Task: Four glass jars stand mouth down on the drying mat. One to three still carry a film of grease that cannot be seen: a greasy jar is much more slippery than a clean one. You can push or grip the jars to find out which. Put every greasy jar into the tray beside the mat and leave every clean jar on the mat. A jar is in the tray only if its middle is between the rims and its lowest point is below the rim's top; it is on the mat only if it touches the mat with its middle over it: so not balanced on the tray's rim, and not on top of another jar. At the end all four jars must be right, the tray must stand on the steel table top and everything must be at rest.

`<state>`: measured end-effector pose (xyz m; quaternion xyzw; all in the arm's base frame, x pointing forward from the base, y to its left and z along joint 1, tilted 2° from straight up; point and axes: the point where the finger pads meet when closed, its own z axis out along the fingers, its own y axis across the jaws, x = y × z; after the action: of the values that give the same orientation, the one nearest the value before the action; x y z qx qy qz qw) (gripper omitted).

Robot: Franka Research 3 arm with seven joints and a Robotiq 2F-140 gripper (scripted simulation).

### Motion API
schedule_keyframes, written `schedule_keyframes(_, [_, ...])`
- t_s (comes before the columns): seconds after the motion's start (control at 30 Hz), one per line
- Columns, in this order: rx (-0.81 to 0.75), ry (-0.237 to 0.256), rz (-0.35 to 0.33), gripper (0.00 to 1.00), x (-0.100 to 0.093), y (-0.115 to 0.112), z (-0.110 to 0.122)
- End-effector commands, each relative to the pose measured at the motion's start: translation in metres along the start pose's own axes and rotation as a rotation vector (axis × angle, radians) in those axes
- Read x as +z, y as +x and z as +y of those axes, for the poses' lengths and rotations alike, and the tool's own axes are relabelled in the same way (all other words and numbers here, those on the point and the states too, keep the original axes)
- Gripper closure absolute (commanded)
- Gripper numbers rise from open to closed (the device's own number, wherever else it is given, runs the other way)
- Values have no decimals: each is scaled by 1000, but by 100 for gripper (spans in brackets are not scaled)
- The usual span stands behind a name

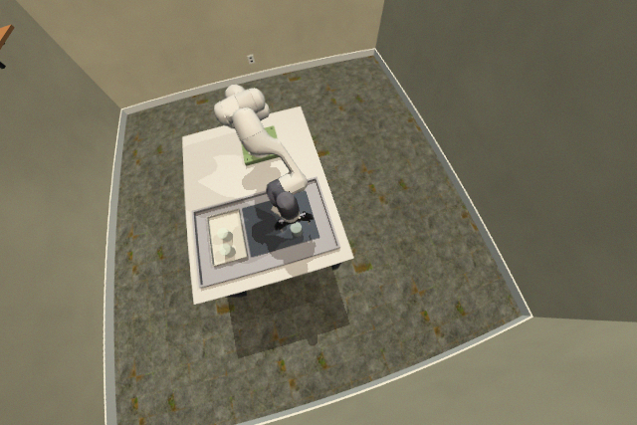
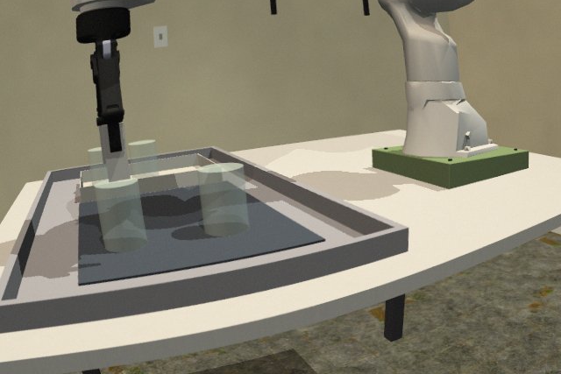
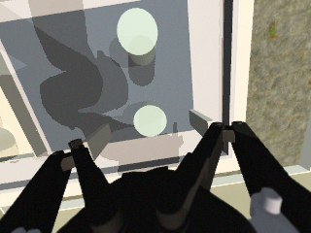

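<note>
Two pale glass jars stand mouth down on the dark mat (image 1: 259, 248) (image 2: 276, 236) (image 3: 172, 80). The front jar (image 1: 296, 229) (image 2: 122, 220) (image 3: 150, 120) lies between the fingers as the wrist view shows it. The other jar (image 2: 224, 202) (image 3: 137, 31) stands nearer the arm's base and is hidden in the top view. My gripper (image 1: 295, 220) (image 2: 118, 176) (image 3: 150, 123) is open, tips about level with the front jar's top. Two more jars, one nearer the arm (image 1: 222, 234) (image 2: 145, 154) and one nearer the front (image 1: 225, 249) (image 2: 94, 161), stand in the cream tray (image 1: 231, 221) (image 2: 167, 181).
The tray sits left of the mat in the top view, on the steel top. A raised steel rim (image 1: 267, 268) (image 2: 226, 280) surrounds tray and mat. The arm's green base plate (image 1: 261, 157) (image 2: 479, 168) stands on the table behind that rim.
</note>
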<state>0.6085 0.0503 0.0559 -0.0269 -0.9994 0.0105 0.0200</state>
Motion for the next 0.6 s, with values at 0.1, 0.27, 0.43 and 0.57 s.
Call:
schedule_keyframes(0.1, [12,3,-9,0,-1,-3,0])
schedule_keyframes(0.27, [12,3,-9,0,5,-3,0])
schedule_keyframes(0.43, [12,3,-9,0,15,-3,0])
schedule_keyframes(0.57, [12,3,-9,0,23,-3,0])
